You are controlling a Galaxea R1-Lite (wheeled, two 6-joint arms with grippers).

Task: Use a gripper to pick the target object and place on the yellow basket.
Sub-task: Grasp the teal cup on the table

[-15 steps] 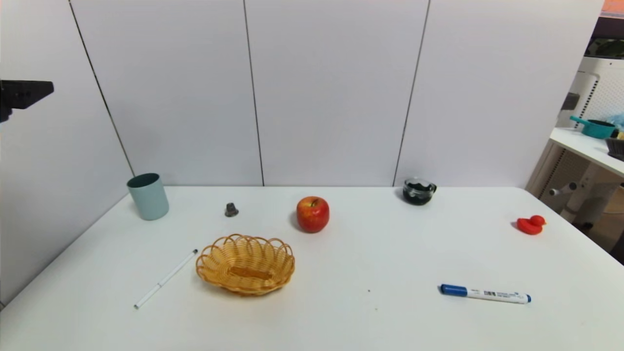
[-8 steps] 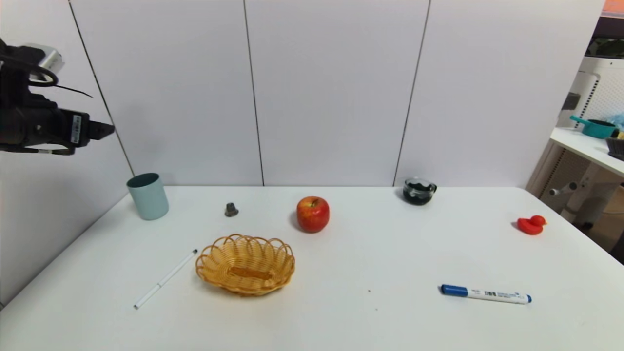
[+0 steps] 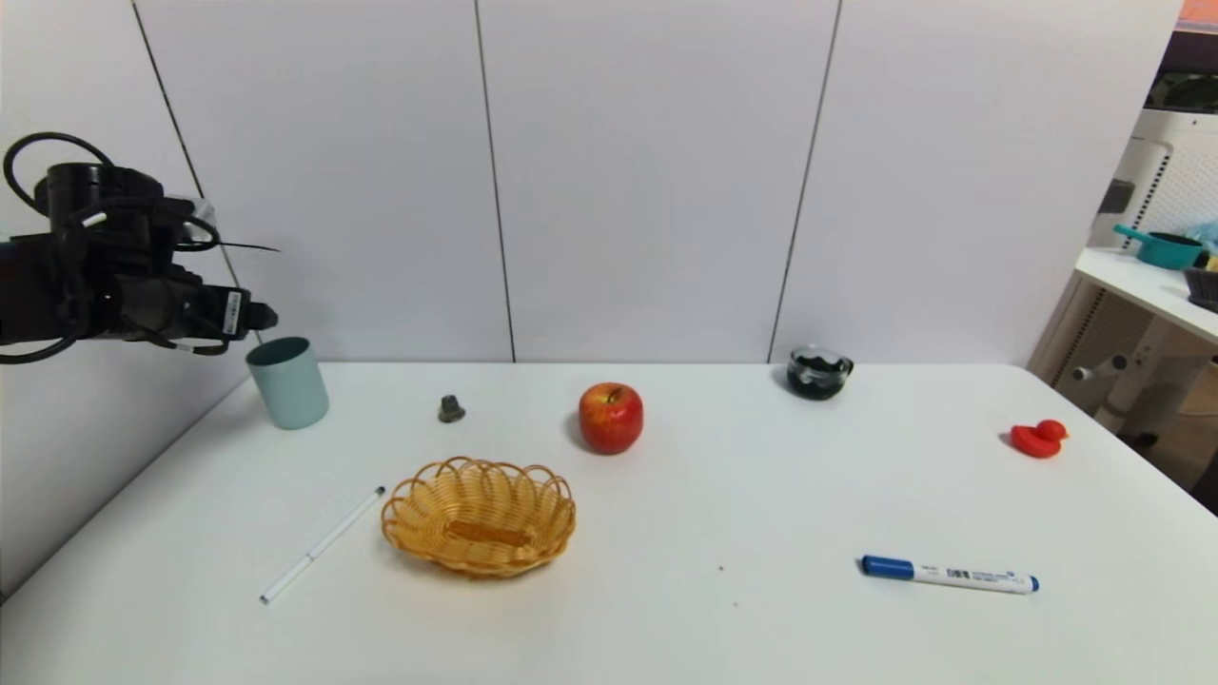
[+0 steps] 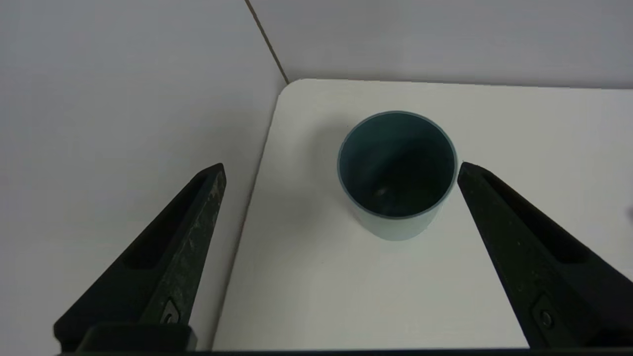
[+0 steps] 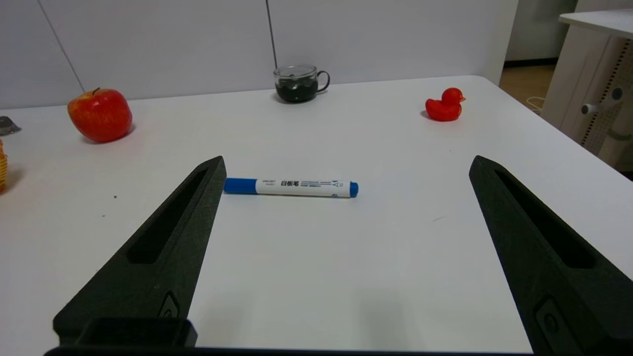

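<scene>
1. Left gripper (image 4: 342,169): at the far left, above and near the cup; its fingers stand wide apart, with nothing between them gripped.
2. Cup (image 3: 290,383): pale blue-green, darker within; upright on the table (image 3: 666,533) at its far left corner.
3. Basket (image 3: 479,518): yellow wicker, oval, with a looped rim; on the left part of the table, nearer than the cup and to its right.
4. Right gripper (image 5: 347,165): over the near right part of the table, fingers wide apart and holding nothing.
5. Pen (image 3: 324,546): thin and white, near and to the left of the basket.
6. Thimble-like piece (image 3: 451,409): small and grey, between cup and apple.
7. Apple (image 3: 611,419): red, far side, right of the basket.
8. Glass mug (image 3: 817,373): dark lower part, at the far edge, right of the apple.
9. Duck (image 3: 1037,439): red, far right.
10. Marker (image 3: 948,575): blue-capped, near right.
</scene>
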